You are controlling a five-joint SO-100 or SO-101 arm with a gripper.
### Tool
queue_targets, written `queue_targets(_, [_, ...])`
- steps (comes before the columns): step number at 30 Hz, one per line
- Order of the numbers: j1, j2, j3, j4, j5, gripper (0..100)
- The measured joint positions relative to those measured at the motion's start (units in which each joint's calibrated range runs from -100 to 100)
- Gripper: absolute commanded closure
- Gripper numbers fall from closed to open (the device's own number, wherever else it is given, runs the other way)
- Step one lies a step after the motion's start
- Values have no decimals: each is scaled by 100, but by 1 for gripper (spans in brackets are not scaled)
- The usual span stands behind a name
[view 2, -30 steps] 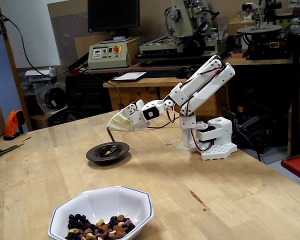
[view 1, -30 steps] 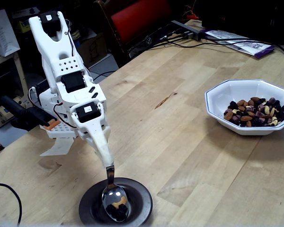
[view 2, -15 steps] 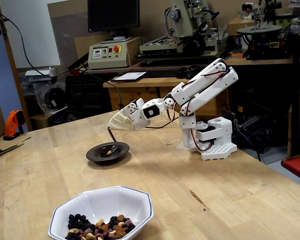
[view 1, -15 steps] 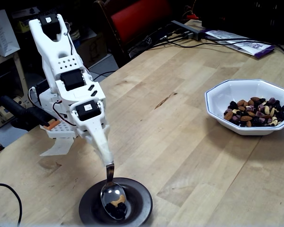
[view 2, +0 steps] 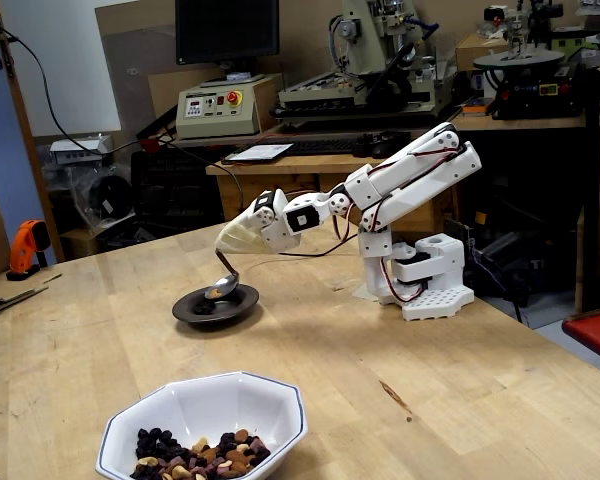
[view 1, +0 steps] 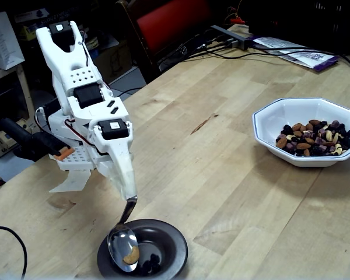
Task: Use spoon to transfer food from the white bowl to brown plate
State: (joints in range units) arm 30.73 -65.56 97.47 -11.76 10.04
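The white claw (view 1: pixel 127 195) is clamped on the shiny silver metal spoon (view 1: pixel 123 248), tilted above the small round dark brown plate (view 1: pixel 174 248).

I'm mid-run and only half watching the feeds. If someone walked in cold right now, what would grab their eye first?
Probably the white arm, its gripper holding the spoon tilted over the brown plate at the table's near edge in a fixed view, one pale nut in the spoon and dark pieces on the plate. Next, the white bowl of food far to the right, well apart from the plate.
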Motion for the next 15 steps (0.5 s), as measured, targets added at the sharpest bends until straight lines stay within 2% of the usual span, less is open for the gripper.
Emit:
queue_targets(6, [0,0,0,0,73,96])
queue_targets(15, [0,0,0,0,562,96])
